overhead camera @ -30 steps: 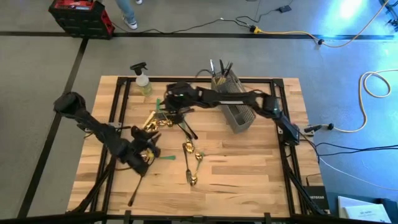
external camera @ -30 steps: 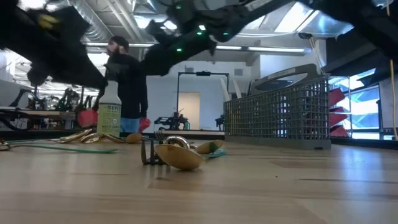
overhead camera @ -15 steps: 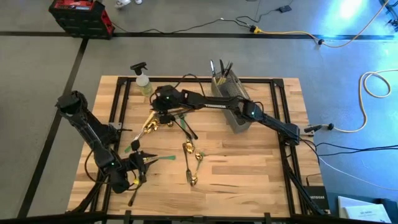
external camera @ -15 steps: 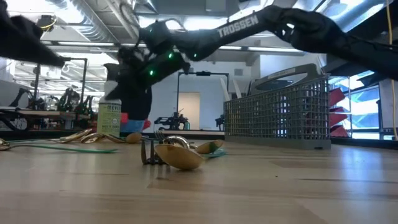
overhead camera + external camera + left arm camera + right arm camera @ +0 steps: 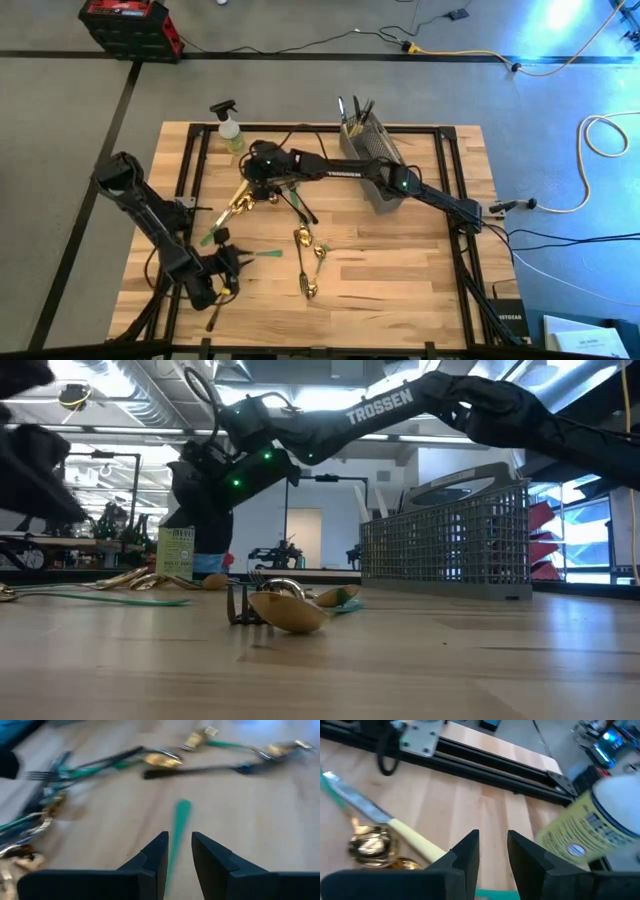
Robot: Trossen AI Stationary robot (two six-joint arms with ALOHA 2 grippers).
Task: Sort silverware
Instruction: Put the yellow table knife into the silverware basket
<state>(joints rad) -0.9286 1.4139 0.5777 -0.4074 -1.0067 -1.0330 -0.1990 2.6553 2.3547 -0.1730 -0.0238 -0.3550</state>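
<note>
The left pincer (image 5: pixel 179 851) is hovering over a slim green-handled piece (image 5: pixel 178 822) with nothing between its narrowly set fingers, near the front-left corner of the wooden surface (image 5: pixel 400 270). The right pincer (image 5: pixel 492 851) is hovering with a narrow gap, holding nothing, over the pile of silverware (image 5: pixel 262 190) just beside the spray bottle (image 5: pixel 230 130). Shiny gold, green-handled and dark pieces are lying crossed there, and two gold spoons (image 5: pixel 308 262) are lying apart toward the middle. A grey mesh caddy (image 5: pixel 375 165) is standing behind with dark pieces upright inside.
</note>
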